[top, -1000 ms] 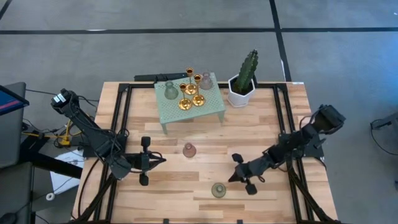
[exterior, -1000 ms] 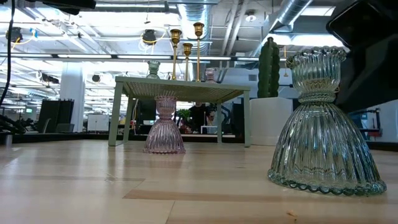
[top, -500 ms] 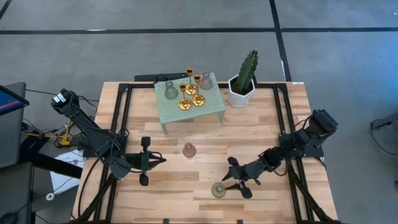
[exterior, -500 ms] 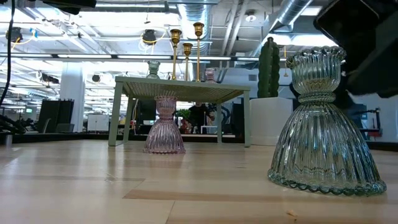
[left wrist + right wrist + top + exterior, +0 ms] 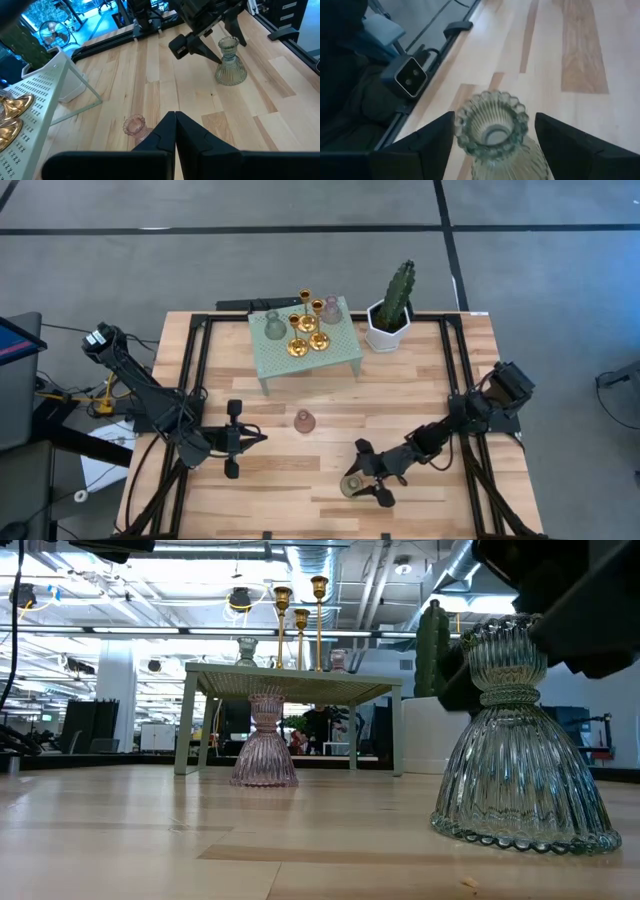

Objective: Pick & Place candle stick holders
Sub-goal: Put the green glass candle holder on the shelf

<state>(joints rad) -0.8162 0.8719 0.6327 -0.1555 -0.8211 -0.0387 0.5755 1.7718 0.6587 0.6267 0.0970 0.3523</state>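
Observation:
A grey-green ribbed glass candle stick holder (image 5: 350, 485) stands upright on its round base near the table's front edge. My right gripper (image 5: 495, 140) is open, one finger (image 5: 422, 145) on each side of the holder's neck (image 5: 492, 127), with a gap on both sides. A pink holder (image 5: 305, 421) stands on its base mid-table. Three gold holders (image 5: 305, 325), a grey-green one (image 5: 274, 326) and a pink one (image 5: 331, 310) stand on a small green perforated table (image 5: 335, 352). My left gripper (image 5: 262, 437) waits shut, left of the pink holder.
A white hexagonal pot with a cactus (image 5: 388, 320) stands at the back right, beside the small green table. Black frame rails (image 5: 192, 380) run along the table's left and right sides. Bare wood lies between the two loose holders.
My right gripper has moved toward the table's left and slightly toward its near edge, up to the grey-green holder. Its fingers have opened and now stand on either side of the holder's neck. The holder has stayed in place.

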